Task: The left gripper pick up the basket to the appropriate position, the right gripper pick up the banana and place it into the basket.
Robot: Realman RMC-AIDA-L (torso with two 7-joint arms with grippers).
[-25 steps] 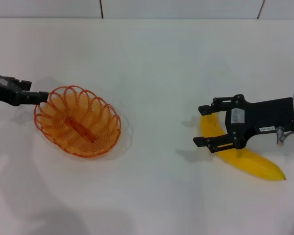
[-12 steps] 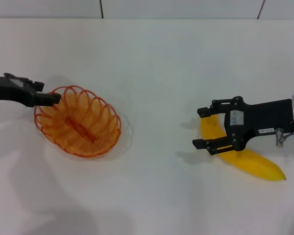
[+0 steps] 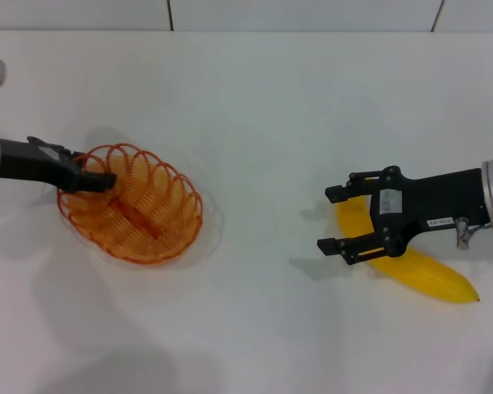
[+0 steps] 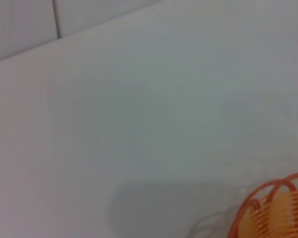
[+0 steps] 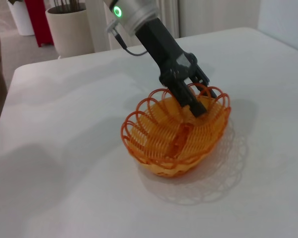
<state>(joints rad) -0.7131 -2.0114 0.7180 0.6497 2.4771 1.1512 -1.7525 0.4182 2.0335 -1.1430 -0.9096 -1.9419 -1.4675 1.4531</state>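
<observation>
The orange wire basket point(image 3: 144, 222) sits on the white table at the left. My left gripper point(image 3: 99, 179) reaches over its left rim, open, with one finger inside the basket and the rim between the fingers; the right wrist view shows this gripper point(image 5: 202, 101) and the basket point(image 5: 164, 144). A bit of the basket's rim point(image 4: 268, 203) shows in the left wrist view. The yellow banana point(image 3: 427, 275) lies on the table at the right. My right gripper point(image 3: 329, 220) is open, just above the banana's left end, holding nothing.
The white table point(image 3: 246, 107) spans the view, with a tiled wall behind. Past the table's far edge the right wrist view shows a beige planter point(image 5: 69, 25) and a red object point(image 5: 37, 17).
My left gripper has moved right, from beside the basket's left rim to over it. My right gripper has shifted slightly left over the banana. The basket and banana have not moved.
</observation>
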